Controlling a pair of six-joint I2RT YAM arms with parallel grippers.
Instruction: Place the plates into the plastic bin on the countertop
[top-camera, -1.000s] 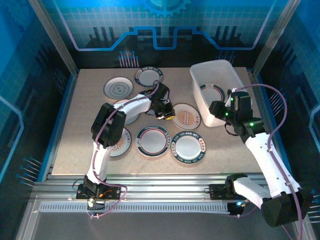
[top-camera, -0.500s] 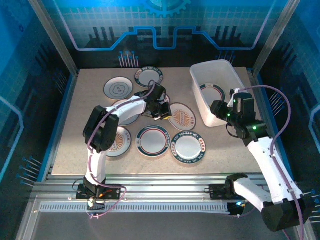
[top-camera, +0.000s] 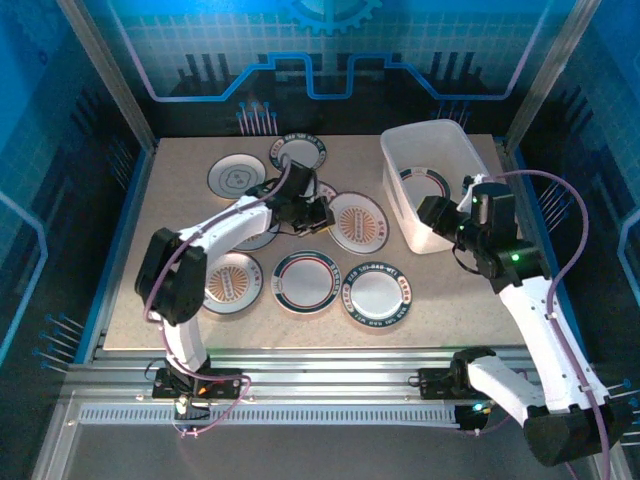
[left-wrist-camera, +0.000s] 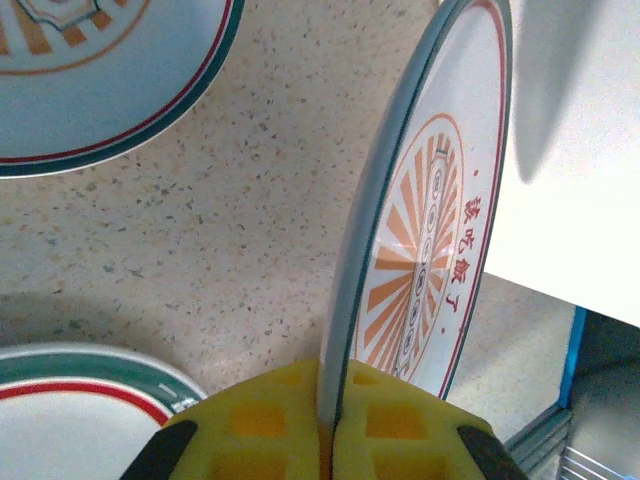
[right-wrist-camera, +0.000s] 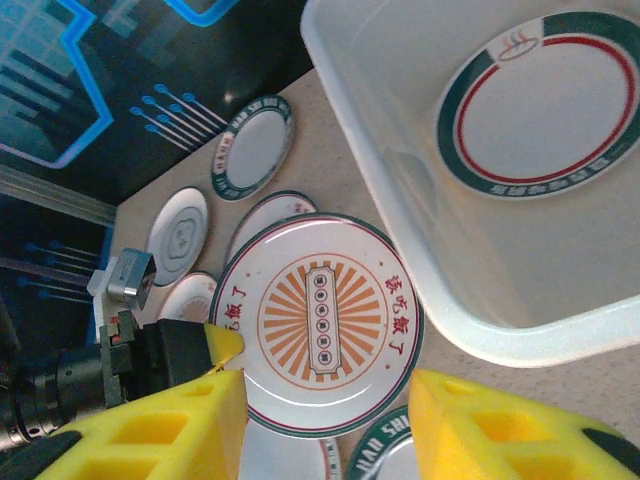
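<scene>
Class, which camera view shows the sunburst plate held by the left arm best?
The right wrist view: the sunburst plate shows face-on, nearly whole, rays and red characters clear. The left wrist view shows it almost edge-on, clamped in that arm's jaws; the top view shows it small.

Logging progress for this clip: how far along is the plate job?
Done: one green-rimmed plate lies in the plastic bin. In hand: the left end effector is shut on the rim of a sunburst plate beside the bin; the right end effector is open near the bin, empty. Left: at least six plates on the countertop, including the grey-motif plate.
</scene>
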